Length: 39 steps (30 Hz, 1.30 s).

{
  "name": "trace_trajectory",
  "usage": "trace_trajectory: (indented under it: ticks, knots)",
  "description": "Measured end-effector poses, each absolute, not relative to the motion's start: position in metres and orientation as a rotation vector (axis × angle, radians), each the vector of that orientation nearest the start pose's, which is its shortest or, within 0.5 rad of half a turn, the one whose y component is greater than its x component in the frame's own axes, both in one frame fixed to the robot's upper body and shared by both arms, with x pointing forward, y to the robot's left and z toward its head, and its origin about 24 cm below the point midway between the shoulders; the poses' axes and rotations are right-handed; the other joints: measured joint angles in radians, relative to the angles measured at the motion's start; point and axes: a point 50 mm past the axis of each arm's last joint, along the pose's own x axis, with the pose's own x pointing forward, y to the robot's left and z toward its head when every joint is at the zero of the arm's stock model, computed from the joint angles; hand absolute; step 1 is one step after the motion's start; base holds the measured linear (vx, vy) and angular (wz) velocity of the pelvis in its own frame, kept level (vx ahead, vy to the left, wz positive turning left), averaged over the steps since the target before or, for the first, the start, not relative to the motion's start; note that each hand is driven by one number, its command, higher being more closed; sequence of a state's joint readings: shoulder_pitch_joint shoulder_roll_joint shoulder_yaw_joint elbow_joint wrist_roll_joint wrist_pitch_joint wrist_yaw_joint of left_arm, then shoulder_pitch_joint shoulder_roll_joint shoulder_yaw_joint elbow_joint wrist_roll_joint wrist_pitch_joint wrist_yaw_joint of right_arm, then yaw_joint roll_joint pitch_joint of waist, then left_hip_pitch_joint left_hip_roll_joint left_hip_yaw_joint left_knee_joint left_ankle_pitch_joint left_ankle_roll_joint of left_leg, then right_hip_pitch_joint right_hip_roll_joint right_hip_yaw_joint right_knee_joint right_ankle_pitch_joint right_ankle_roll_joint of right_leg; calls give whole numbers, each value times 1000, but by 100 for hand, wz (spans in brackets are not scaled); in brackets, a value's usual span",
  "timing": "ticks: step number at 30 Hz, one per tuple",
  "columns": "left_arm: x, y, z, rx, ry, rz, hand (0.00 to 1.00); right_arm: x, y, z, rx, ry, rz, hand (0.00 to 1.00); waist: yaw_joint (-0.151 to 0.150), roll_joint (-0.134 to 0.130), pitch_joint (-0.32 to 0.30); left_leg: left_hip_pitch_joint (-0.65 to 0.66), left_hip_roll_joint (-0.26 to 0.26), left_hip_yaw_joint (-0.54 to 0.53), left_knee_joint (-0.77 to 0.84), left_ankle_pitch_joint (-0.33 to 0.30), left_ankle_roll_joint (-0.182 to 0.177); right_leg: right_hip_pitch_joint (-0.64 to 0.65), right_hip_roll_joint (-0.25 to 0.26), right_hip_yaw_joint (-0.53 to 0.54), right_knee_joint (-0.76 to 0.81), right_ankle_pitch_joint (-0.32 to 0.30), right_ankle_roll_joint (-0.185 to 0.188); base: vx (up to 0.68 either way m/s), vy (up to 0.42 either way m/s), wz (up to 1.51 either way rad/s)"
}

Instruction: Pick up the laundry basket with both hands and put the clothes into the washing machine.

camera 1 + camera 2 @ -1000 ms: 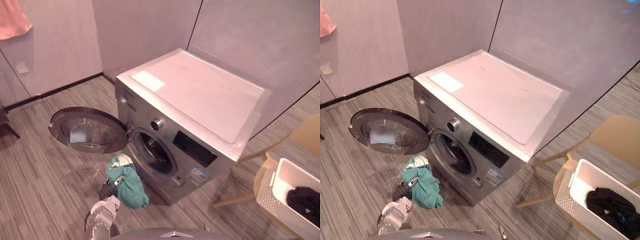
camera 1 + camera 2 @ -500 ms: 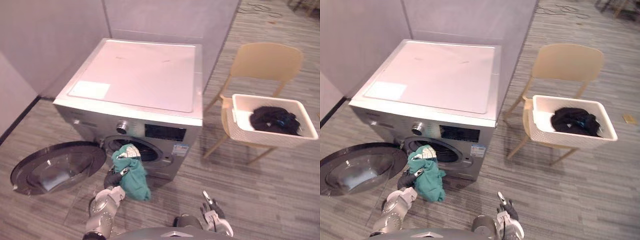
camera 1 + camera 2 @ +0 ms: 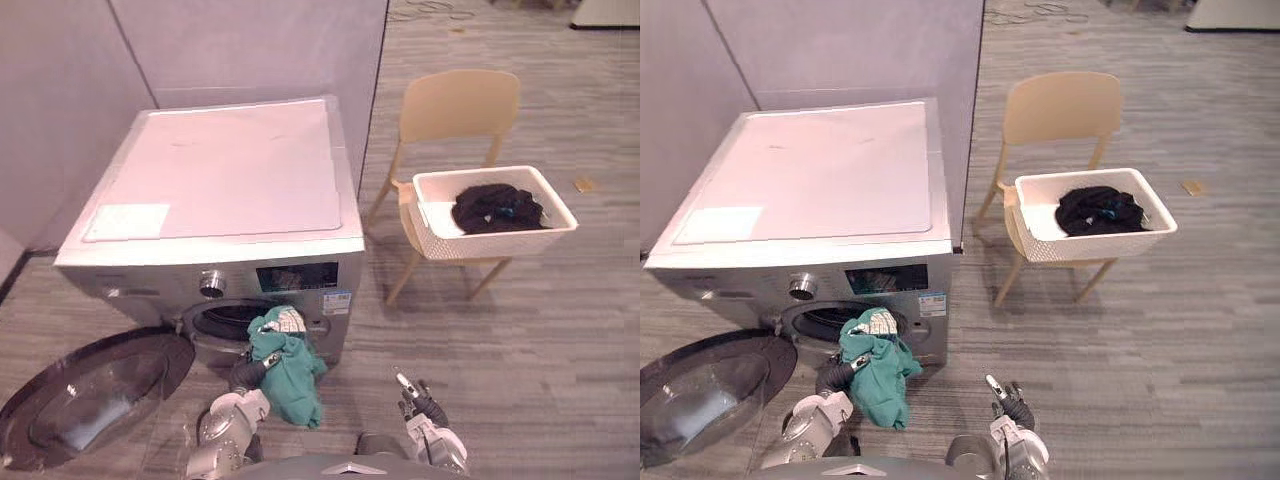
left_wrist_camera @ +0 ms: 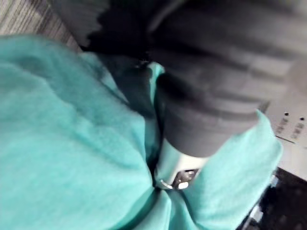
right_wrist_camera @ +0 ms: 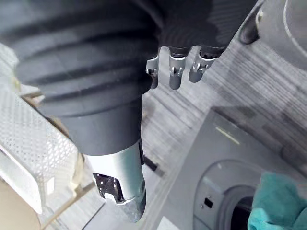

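A teal garment [image 3: 290, 365] hangs in front of the washing machine's drum opening [image 3: 232, 317], and my left hand [image 3: 246, 375] is shut on it. The left wrist view shows its thumb [image 4: 177, 165] pressed into the teal cloth [image 4: 57, 143]. The white laundry basket [image 3: 440, 240] stands on a tan chair [image 3: 460, 105] to the right of the machine, with dark clothes [image 3: 495, 207] inside. Low at the front, my right hand [image 3: 425, 420] holds nothing, its fingers [image 5: 175, 72] relaxed.
The grey washing machine [image 3: 220, 190] stands against a partition wall. Its round door [image 3: 90, 385] lies swung open to the left, near the floor. Bare wood-look floor stretches between me and the chair.
The camera has swung right, bringing the chair and basket toward the middle. My left hand still holds the teal garment by the drum opening. The right hand has risen a little.
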<state>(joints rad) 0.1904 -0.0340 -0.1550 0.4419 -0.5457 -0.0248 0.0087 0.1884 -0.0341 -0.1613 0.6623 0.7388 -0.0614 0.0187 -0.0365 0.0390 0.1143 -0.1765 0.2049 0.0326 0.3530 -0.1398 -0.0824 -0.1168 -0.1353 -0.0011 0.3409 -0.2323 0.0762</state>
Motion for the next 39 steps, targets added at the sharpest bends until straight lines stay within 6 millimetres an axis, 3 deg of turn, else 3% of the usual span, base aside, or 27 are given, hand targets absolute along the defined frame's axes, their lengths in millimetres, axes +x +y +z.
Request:
trace_trajectory:
  ticks: [1, 2, 3, 6, 11, 13, 16, 17, 21, 24, 26, 28, 33, 35, 39]
  knots:
    - [167, 112, -91, -537, 621, 61, 100, 124, -210, -125, 678, 671, -531, 0, -4, 36, -7, 28, 1, 5, -106, 69, 0, 1, -1, 18, 7, -12, 38, 211, 406, -41]
    - [169, 114, -91, -505, 621, 47, 100, 119, -212, -128, 662, 693, -542, 0, -24, 25, -14, 40, -33, 27, -113, 56, -68, 12, -40, 28, 9, -9, 78, 230, 399, -18]
    - [170, 117, -91, -481, 618, 36, 100, 117, -211, -129, 652, 700, -536, 0, -35, 11, -19, 40, -56, 32, -119, 50, -59, 17, -64, 19, -8, -1, 87, 269, 408, 1]
    - [177, 133, -87, -405, 597, 10, 100, 105, -197, -135, 689, 743, -537, 0, -30, -41, -33, 29, -121, 79, -127, 35, -29, 33, -136, 17, -116, 64, 124, 212, 260, -7]
    - [188, 120, -74, -390, 541, -89, 100, 128, -205, -126, 661, 683, -474, 0, -28, -22, 42, -40, -133, 124, -58, 14, 1, -31, -158, 19, -118, 122, 136, 56, 112, -15]
    - [210, 108, -58, -377, 467, -157, 100, 150, -208, -117, 619, 634, -411, 0, -39, -14, 118, -140, -114, 129, 35, 8, 2, -122, -152, 15, -41, 121, 137, -111, 11, 2]
    - [236, 97, -38, -357, 386, -207, 100, 171, -208, -101, 575, 566, -330, 0, -54, -15, 203, -245, -88, 111, 147, -48, 2, -223, -136, 11, 64, 73, 148, -173, -7, 5]
    - [250, 94, -27, -349, 343, -218, 100, 178, -205, -95, 572, 534, -303, 0, -58, -30, 240, -297, -81, 106, 204, -82, 4, -269, -138, 14, 127, 23, 161, -172, -12, 8]
    - [287, 99, 8, -419, 220, -119, 100, 197, -194, -64, 571, 388, -212, 0, -50, -56, 303, -485, -27, 83, 410, -157, -2, -468, -110, 39, 352, -62, 160, -200, -21, -7]
    - [309, 116, 34, -498, 128, -7, 100, 211, -183, -36, 573, 270, -131, 0, -31, -77, 326, -598, 16, 75, 521, -187, -10, -598, -80, 61, 475, -102, 148, -138, -80, -20]
    - [326, 140, 65, -610, 6, 121, 100, 220, -177, -13, 605, 171, -91, 0, -23, -86, 347, -699, 51, 57, 606, -209, -15, -703, -51, 75, 565, -128, 140, -100, -102, -20]
    - [337, 157, 88, -693, -83, 201, 100, 219, -177, -3, 624, 120, -91, 0, -21, -93, 354, -771, 67, 43, 659, -220, -21, -774, -39, 75, 625, -147, 134, -41, -70, -5]
    - [353, 211, 150, -824, -324, 360, 100, 211, -178, 3, 631, 81, -102, 0, -21, -122, 392, -925, 108, 20, 768, -238, -24, -914, -17, 68, 743, -186, 122, -44, -66, 1]
    - [354, 227, 165, -868, -378, 405, 100, 211, -177, 2, 646, 81, -106, 0, -23, -128, 403, -958, 111, 12, 797, -244, -23, -943, -15, 70, 770, -192, 122, -39, -24, -2]
    - [362, 239, 200, -940, -464, 416, 100, 210, -175, 3, 682, 65, -118, 0, -20, -136, 407, -997, 118, 8, 822, -245, -22, -972, -13, 68, 791, -194, 123, -33, -11, 2]
